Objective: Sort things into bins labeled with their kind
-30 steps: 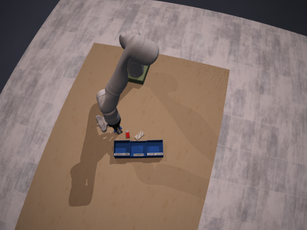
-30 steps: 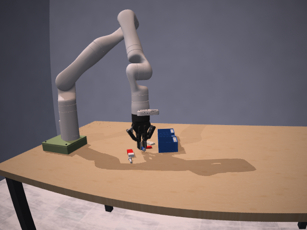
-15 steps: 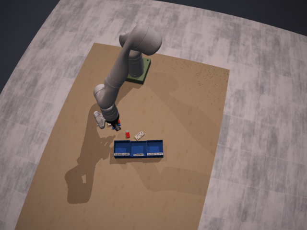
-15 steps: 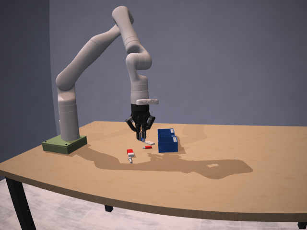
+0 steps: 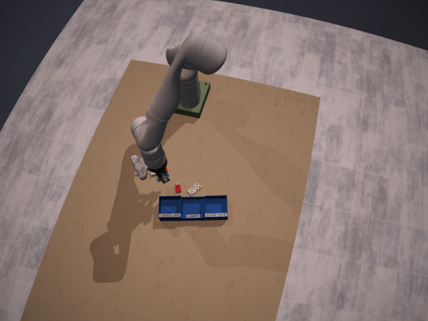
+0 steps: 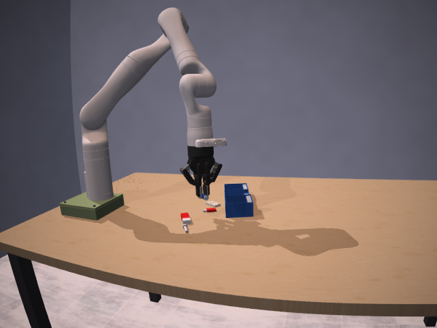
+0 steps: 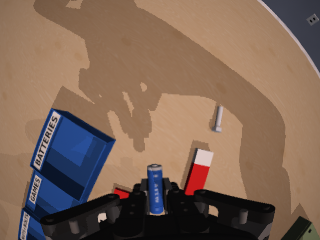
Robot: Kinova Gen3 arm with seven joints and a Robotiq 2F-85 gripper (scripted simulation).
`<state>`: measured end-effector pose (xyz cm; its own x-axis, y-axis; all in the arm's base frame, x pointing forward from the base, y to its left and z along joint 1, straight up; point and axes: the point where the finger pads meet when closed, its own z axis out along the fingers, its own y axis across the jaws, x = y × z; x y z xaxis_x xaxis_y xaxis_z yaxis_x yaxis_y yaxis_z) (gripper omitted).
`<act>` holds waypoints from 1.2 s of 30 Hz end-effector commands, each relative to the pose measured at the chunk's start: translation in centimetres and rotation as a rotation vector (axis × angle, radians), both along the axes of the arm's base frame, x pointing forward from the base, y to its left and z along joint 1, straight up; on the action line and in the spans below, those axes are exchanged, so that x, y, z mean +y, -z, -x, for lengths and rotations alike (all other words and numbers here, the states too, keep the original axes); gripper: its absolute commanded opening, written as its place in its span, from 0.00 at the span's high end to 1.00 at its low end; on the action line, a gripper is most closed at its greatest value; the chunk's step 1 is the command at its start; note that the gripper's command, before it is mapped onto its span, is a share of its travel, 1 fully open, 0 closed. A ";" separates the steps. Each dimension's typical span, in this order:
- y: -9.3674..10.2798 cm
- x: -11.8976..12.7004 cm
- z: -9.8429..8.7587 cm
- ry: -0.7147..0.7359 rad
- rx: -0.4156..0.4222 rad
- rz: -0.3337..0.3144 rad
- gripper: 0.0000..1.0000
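Pincer [image 6: 204, 195] clenched on the blue battery [image 7: 155, 188], held crosswise between the fingertips and lifted off the counter [image 6: 317, 225]. Target by label: the bin marked BATTERIES [image 7: 74, 154], the end one of three blue bins in a row, with GAMES [image 7: 42, 195] next to it and a third label too small to read with confidence.

To do well: carry level, high enough to pass over the bin's near wall. Stop with the battery above the middle of the BATTERIES compartment, well inside all four walls, not over the divider shared with GAMES. Round and slim, so likely to roll or bounce; better lowered close to the bin floor before release than dropped from height. Grip kept firm until then, no wrist swing.

Keep the path away from the red lighter [image 6: 210, 210], the white domino [image 6: 213, 203], the red-and-white block [image 6: 185, 217] and the small bolt [image 6: 185, 228] lying near.
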<state>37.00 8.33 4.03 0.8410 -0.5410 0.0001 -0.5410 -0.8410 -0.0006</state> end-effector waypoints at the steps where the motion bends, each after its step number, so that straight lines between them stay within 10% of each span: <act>1: -0.1 0.0 0.0 0.000 -0.001 -0.001 0.91; 16: -0.8 1.6 -1.7 0.000 -0.001 -0.001 0.91; 27: -0.8 6.1 -6.6 0.520 -0.001 -0.003 0.91; 36: -0.8 7.1 -7.8 0.525 -0.001 -0.002 0.91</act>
<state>44.67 15.54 5.06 0.4542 -0.8909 -0.0055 -0.8909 -0.4542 -0.0060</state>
